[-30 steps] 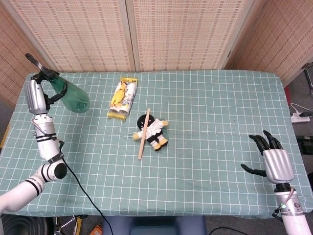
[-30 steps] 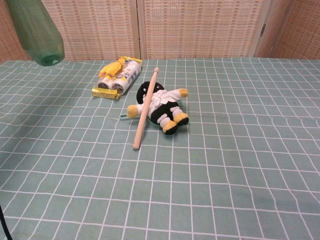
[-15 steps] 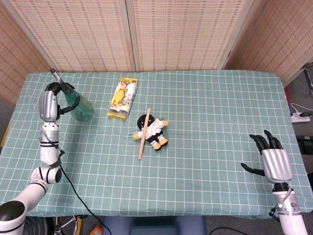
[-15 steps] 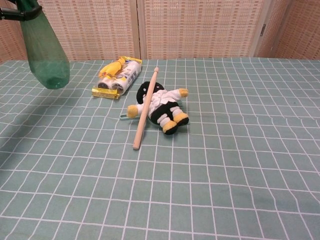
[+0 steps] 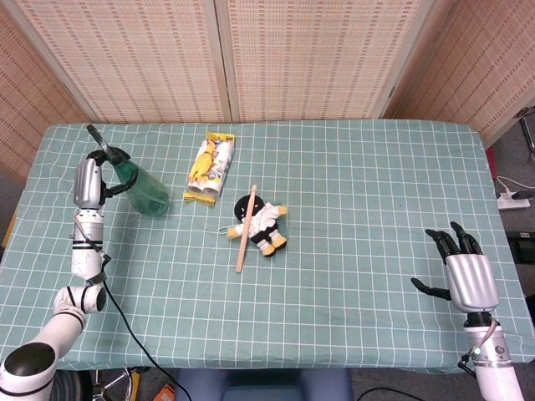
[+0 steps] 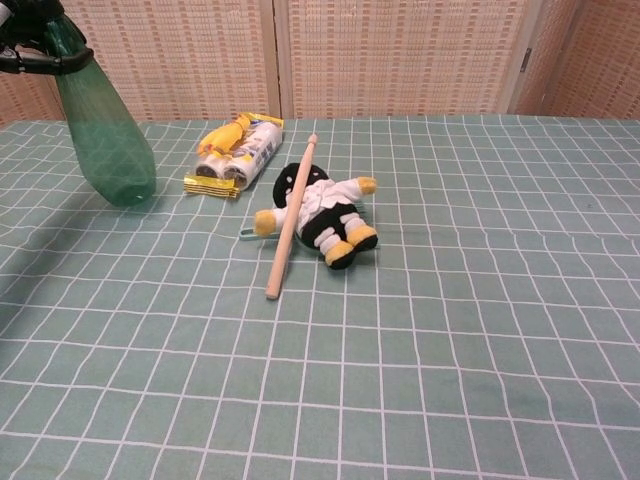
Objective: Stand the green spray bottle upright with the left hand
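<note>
My left hand (image 5: pixel 89 181) grips the neck of the green spray bottle (image 5: pixel 144 189) at the far left of the table. The bottle (image 6: pixel 107 135) is nearly upright, leaning slightly, with its base down at the tablecloth; whether it touches I cannot tell. In the chest view only the hand's dark fingers (image 6: pixel 35 57) show around the bottle's top at the frame's upper left corner. My right hand (image 5: pixel 466 276) hovers near the table's front right edge, fingers spread, holding nothing.
A yellow snack pack (image 5: pixel 210 168) lies just right of the bottle. A wooden stick (image 5: pixel 246 227) lies across a black-and-white plush toy (image 5: pixel 264 224) at mid-table. The green checked tablecloth (image 5: pixel 359 200) covers the table.
The left hand has swung the bottle from high and tilted down towards the table, bringing it closer to upright and a little to the right. The right hand has barely moved.
</note>
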`<control>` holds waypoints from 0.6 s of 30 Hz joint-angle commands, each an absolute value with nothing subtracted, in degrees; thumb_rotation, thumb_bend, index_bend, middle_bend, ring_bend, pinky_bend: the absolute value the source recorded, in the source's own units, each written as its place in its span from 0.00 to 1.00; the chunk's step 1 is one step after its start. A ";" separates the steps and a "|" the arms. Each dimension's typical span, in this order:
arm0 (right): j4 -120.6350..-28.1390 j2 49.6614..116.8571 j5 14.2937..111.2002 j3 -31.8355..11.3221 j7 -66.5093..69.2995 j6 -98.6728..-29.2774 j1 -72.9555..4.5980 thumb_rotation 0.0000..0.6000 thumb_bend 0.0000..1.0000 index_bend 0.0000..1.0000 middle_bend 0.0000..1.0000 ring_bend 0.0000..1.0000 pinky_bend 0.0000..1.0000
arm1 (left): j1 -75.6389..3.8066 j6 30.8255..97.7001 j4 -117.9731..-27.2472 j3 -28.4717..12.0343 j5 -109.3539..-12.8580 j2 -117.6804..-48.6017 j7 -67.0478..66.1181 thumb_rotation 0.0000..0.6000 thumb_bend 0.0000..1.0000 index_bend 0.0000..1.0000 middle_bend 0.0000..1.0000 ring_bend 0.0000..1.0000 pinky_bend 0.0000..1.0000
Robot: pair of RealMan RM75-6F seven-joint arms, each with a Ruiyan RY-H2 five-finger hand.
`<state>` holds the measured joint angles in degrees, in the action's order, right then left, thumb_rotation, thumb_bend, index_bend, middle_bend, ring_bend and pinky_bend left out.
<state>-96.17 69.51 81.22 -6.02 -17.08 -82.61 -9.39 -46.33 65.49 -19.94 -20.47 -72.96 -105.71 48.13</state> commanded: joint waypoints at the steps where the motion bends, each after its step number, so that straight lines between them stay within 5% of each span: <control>1: -96.18 69.55 81.20 -6.04 -17.18 -82.64 -9.38 1.00 0.00 0.20 0.25 0.07 0.19 | -46.20 65.39 -19.37 -19.81 -73.39 -106.04 48.61 1.00 0.34 0.49 0.73 0.47 0.27; 18: -96.21 69.76 81.17 -6.17 -17.44 -82.49 -9.56 1.00 0.00 0.20 0.25 0.07 0.19 | -44.75 66.57 -17.93 -16.53 -75.83 -106.32 52.11 1.00 0.26 0.35 0.61 0.40 0.20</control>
